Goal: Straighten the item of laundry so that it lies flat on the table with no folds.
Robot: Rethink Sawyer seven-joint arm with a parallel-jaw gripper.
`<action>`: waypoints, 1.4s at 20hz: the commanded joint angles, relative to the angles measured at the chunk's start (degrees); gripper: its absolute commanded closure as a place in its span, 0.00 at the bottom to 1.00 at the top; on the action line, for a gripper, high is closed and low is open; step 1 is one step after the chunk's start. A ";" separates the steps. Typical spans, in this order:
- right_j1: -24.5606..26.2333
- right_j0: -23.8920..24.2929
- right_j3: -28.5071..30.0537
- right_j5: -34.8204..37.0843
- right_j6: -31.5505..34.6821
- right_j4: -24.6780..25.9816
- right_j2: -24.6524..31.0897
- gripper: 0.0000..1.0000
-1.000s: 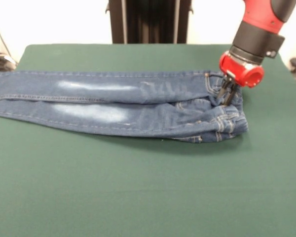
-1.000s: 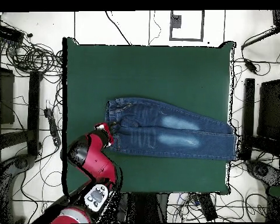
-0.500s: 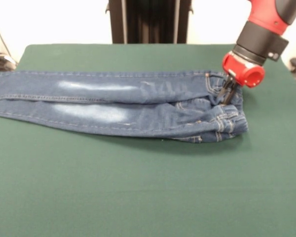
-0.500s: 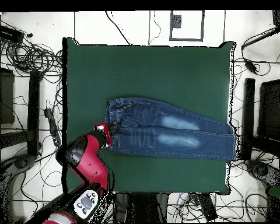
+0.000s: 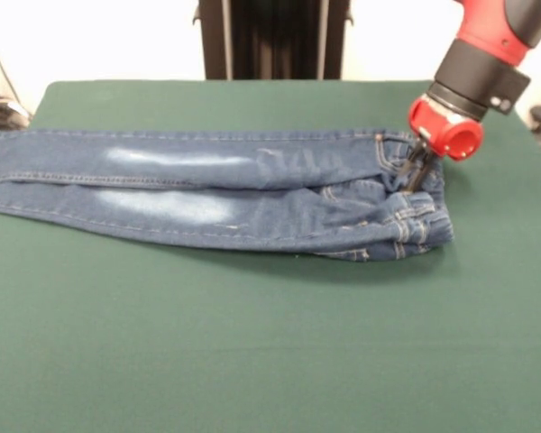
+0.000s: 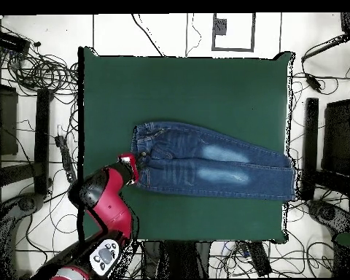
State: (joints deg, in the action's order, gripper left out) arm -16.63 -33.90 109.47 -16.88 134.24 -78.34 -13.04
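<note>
Jeans (image 5: 216, 194) lie lengthwise across mid-worktop (image 5: 270, 343), legs side by side with hems at one short edge, waistband bunched and wrinkled toward the opposite edge; end effector (image 5: 413, 176) sits down on the waistband, fingers close together in the denim, grasp state cannot be told.
</note>
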 commanded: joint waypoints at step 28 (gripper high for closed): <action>1.63 7.15 13.25 -4.41 -1.92 -7.79 25.88 0.00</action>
State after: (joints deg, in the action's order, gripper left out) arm -22.69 -26.19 114.07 -34.76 134.24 -88.69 2.23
